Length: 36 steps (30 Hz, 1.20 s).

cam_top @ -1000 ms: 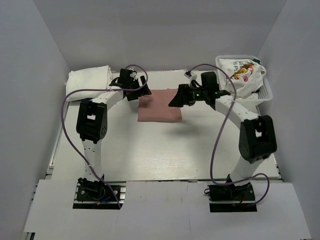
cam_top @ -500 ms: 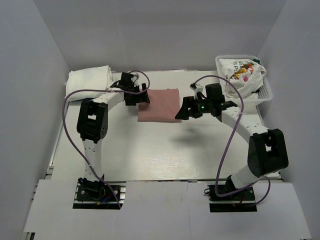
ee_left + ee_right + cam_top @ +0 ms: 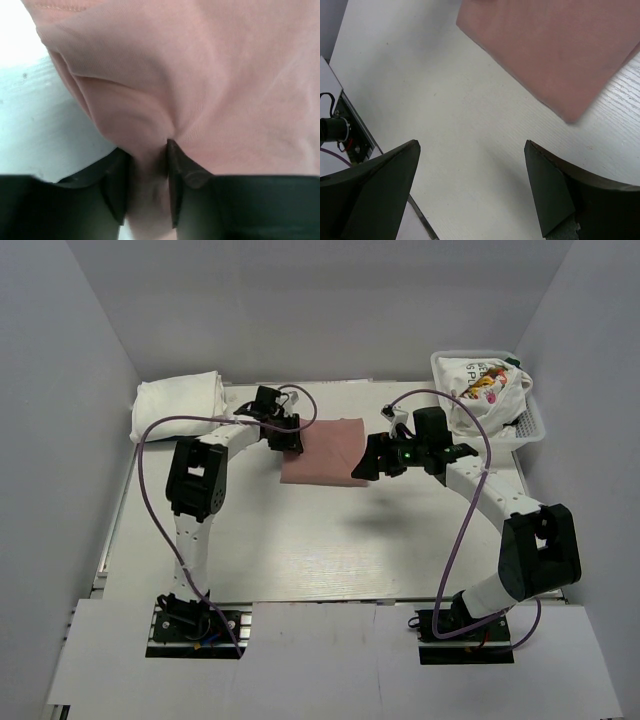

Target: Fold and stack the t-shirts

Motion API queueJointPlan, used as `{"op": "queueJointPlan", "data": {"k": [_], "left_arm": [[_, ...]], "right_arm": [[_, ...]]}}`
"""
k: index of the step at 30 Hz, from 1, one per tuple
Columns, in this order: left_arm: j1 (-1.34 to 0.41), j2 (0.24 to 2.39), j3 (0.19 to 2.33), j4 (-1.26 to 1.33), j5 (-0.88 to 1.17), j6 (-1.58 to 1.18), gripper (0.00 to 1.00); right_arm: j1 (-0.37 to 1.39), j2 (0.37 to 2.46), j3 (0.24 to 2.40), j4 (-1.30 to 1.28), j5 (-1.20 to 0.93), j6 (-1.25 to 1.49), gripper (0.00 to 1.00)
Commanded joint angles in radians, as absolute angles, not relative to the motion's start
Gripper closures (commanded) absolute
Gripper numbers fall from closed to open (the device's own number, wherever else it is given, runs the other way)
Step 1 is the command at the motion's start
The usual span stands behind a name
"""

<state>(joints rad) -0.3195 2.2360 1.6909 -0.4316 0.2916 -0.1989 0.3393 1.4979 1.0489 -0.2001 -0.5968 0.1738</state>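
**Folded pink t-shirt (image 3: 322, 452), far centre, pinched at its left edge.**
The left gripper (image 3: 291, 438) clamps a bunched fold (only its wrist view shows cloth between the jaws). The right gripper (image 3: 368, 462) hovers wide open just right of the shirt. Risk: a one-sided drag toward the white t-shirts (image 3: 178, 400), far left, could pull the layers apart.

The folded pink t-shirt (image 3: 325, 452) near the table's far edge is seen as plain dusty-pink. The folded t-shirts (image 3: 180, 400) at the far-left corner are plain white. In the white mesh basket (image 3: 533, 428) at the far-right corner, a white printed t-shirt (image 3: 485, 385) is marked with red, yellow and dark print. The table (image 3: 330, 540) is coloured a pale, whitish wood grain. The left gripper (image 3: 145, 155) and right gripper (image 3: 471, 145) are black. The arms (image 3: 190, 550) are white with black joints, and purple is shown by the cables (image 3: 190, 420).
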Motion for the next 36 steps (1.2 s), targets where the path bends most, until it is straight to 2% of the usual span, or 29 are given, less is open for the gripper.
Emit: {"op": "queueJointPlan", "data": {"k": [1,3,4,5,15,18,28,36], "left_arm": [[-0.334,2.283,1.735,-0.508,0.287,-0.164,0.58],[-0.325,2.292,1.765,-0.531,0.273,-0.152,0.77],[-0.325,2.292,1.794,-0.531,0.262,-0.134,0.98],[-0.316,2.292,1.808,-0.544,0.232,-0.123,1.0],[-0.295,2.112,1.865,-0.546,0.032,0.213,1.0],[-0.284,2.1,1.946,-0.624,-0.055,0.282,1.0],[-0.221,2.008,2.017,-0.658,-0.172,0.42,1.0],[-0.158,1.973,2.072,-0.585,-0.213,0.532,1.0]], "right_arm": [[0.333,1.476,1.051,-0.176,-0.581,0.155,0.1],[0.33,1.471,1.049,-0.183,-0.568,0.152,0.1],[0.333,1.468,1.051,-0.183,-0.563,0.152,0.1],[0.333,1.468,1.046,-0.186,-0.549,0.15,0.1],[0.334,1.42,1.02,-0.166,-0.506,0.152,0.1],[0.334,1.417,1.02,-0.167,-0.488,0.149,0.1],[0.336,1.405,1.012,-0.158,-0.486,0.155,0.1],[0.336,1.41,1.008,-0.15,-0.486,0.163,0.1]]}}
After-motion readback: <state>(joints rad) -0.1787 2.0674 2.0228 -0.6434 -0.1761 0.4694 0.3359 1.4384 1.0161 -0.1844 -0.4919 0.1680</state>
